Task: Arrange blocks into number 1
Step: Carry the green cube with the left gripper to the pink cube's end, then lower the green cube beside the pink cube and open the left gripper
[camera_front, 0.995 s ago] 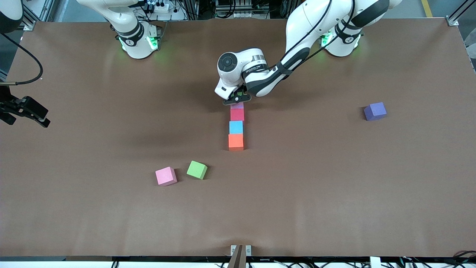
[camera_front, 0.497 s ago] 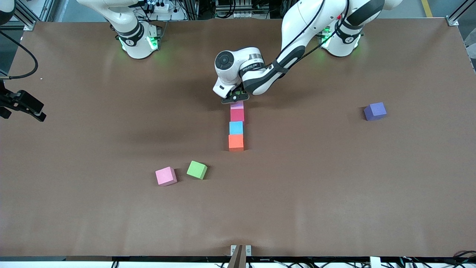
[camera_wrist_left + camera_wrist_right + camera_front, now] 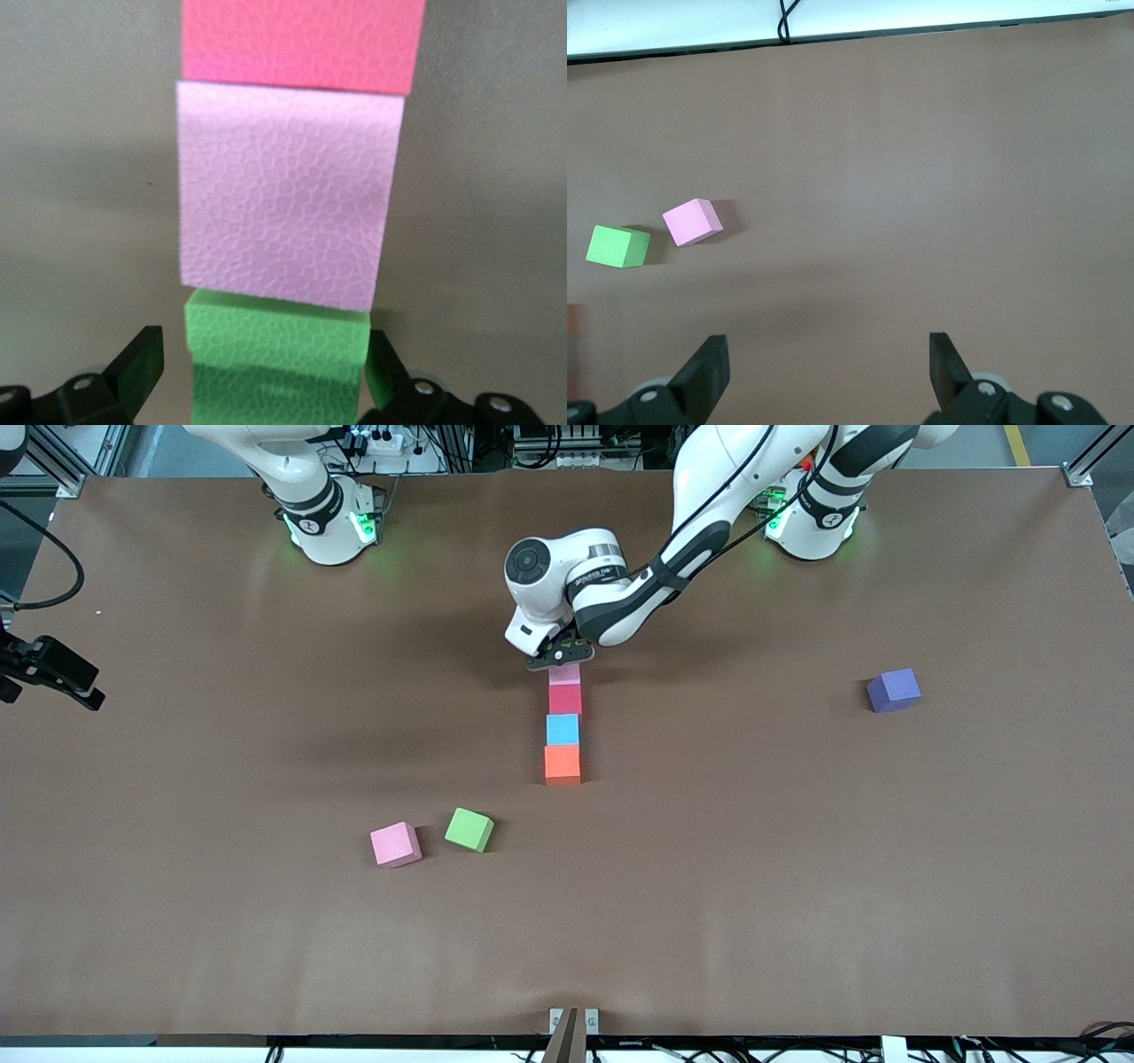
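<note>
left gripper released and lifting off the column

since one second ago the left gripper (image 3: pixel 560 657) has opened and risen slightly above the column end nearest the robot bases; the right gripper (image 3: pixel 53 677) has shifted a little at the table edge on the right arm's end and waits there with its fingers spread wide over bare table.

in the left wrist view i see the left fingers (image 3: pixel 133 363) standing apart on either side of a green block (image 3: pixel 276 341), not pressing it. i judge this block just placed. it touches a pale pink block (image 3: pixel 285 208), which touches the red block (image 3: pixel 301 42).

progress, as i judge it:
- done: a straight column of green, pale pink (image 3: pixel 564 674), red (image 3: pixel 565 699), light blue block (image 3: pixel 563 729) and orange block (image 3: pixel 562 763), orange nearest the front camera. the green one is hidden under the wrist in the front view.
- left: a loose pink block (image 3: pixel 394 843) and loose green block (image 3: pixel 469 829), side by side, nearer the front camera than the column; a purple block (image 3: pixel 894 690) well apart, toward the left arm's end. some may serve as flag or foot of the digit.

surface and room: the brown table covering (image 3: pixel 797 886) is matte, slightly rippled. cables and aluminium framing show along the table's edge by the bases.
</note>
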Robot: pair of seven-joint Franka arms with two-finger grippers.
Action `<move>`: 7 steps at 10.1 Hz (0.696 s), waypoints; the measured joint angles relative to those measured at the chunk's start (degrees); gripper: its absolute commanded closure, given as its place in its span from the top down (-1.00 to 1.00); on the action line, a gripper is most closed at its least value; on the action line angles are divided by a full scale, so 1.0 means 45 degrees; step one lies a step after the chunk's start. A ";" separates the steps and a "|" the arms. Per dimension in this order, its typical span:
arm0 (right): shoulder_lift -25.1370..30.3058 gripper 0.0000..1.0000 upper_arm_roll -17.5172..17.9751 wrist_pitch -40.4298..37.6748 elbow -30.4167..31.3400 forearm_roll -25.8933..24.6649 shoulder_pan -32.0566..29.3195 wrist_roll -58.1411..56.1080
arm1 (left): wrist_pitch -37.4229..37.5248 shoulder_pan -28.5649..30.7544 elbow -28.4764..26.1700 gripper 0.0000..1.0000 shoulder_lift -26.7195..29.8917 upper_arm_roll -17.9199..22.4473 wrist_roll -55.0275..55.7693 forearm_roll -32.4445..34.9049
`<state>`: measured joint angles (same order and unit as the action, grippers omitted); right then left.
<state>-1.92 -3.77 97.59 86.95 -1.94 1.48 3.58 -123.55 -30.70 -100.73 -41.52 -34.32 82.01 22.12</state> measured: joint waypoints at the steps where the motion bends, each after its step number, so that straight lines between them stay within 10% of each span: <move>1: 0.0000 1.00 0.0000 0.0000 0.0000 0.0000 0.0000 -0.0018 | 0.0137 -0.0008 0.0009 1.00 0.0227 -0.0027 0.0000 0.0000; 7: 0.0000 1.00 0.0018 -0.0012 0.0000 0.0000 0.0001 -0.0049 | 0.1662 0.0020 0.0988 1.00 0.1463 -0.0275 0.0052 -0.0002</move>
<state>-1.92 -3.69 97.53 86.95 -1.94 1.49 3.36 -116.07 -30.60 -96.28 -34.94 -35.56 82.24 22.11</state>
